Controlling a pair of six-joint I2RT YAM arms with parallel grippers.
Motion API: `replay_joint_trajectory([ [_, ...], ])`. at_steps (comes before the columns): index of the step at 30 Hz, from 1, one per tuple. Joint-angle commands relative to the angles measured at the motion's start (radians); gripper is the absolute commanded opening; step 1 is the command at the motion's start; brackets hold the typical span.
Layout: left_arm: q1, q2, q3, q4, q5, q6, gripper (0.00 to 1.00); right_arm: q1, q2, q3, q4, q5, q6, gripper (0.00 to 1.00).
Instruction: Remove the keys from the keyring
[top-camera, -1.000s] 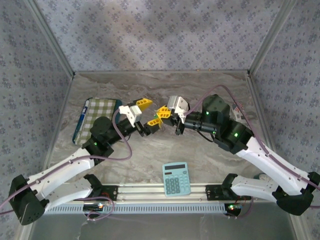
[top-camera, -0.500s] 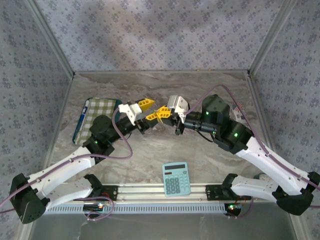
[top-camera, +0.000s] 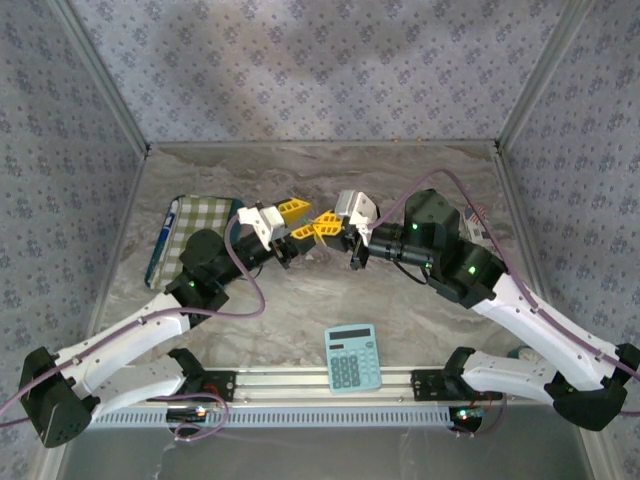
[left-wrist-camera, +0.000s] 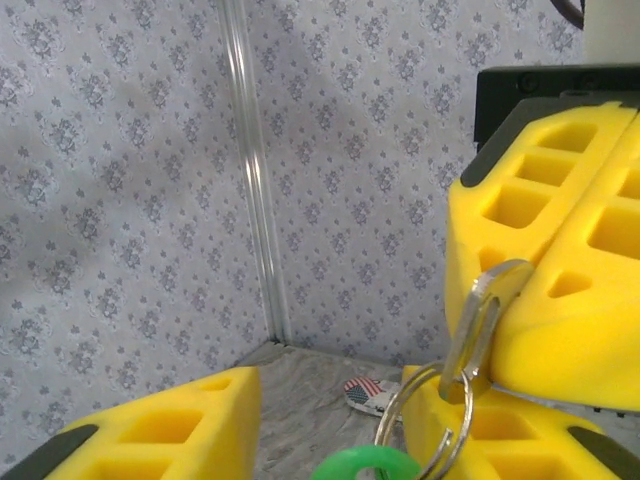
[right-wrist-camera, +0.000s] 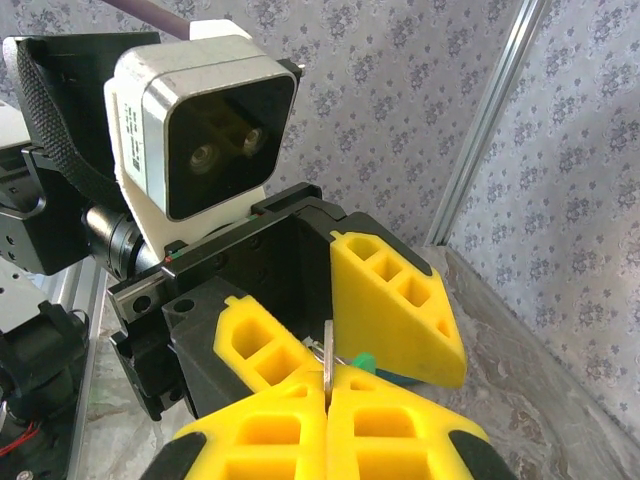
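Note:
The two grippers meet above the middle of the table. My right gripper (right-wrist-camera: 327, 395) is shut on the blade of a silver key (left-wrist-camera: 487, 320), held edge-up. From that key hangs a metal keyring (left-wrist-camera: 428, 425), and a bright green piece, the keys (left-wrist-camera: 365, 465), sits on the ring's lower part; it also peeks out as the green piece (right-wrist-camera: 362, 360). My left gripper (left-wrist-camera: 335, 400) is open, its yellow fingers (right-wrist-camera: 395, 300) standing either side of the ring and key without touching them. In the top view the left gripper (top-camera: 298, 224) faces the right gripper (top-camera: 327, 226).
A light blue calculator (top-camera: 352, 357) lies near the front rail. A checked pouch (top-camera: 195, 235) lies at the left beside the left arm. A flag-patterned tag (left-wrist-camera: 365, 392) lies on the marbled table towards the right wall. Patterned walls close in three sides.
The left gripper has closed partway, and its fingers now flank the key and ring. The right arm has held still.

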Motion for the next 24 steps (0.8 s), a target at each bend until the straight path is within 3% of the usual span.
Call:
replay_joint_trajectory([
  [1, -0.005, 0.003, 0.037, 0.01, 0.03, -0.009, 0.44, 0.008, -0.017, 0.04, 0.003, 0.018, 0.03, 0.0],
  [6, -0.007, 0.009, 0.042, 0.008, 0.046, -0.01, 0.45, 0.008, -0.018, 0.043, -0.003, 0.02, 0.03, 0.0],
  [10, -0.007, 0.014, 0.042, -0.009, 0.061, -0.016, 0.51, 0.005, -0.02, 0.046, -0.003, 0.025, 0.027, 0.0],
  [18, -0.007, -0.003, 0.022, -0.003, 0.043, -0.018, 0.44, -0.001, -0.018, 0.052, -0.013, 0.015, 0.025, 0.0],
  [24, -0.008, 0.004, 0.033, 0.018, 0.027, -0.006, 0.46, -0.001, -0.019, 0.042, -0.001, 0.008, 0.04, 0.0],
])
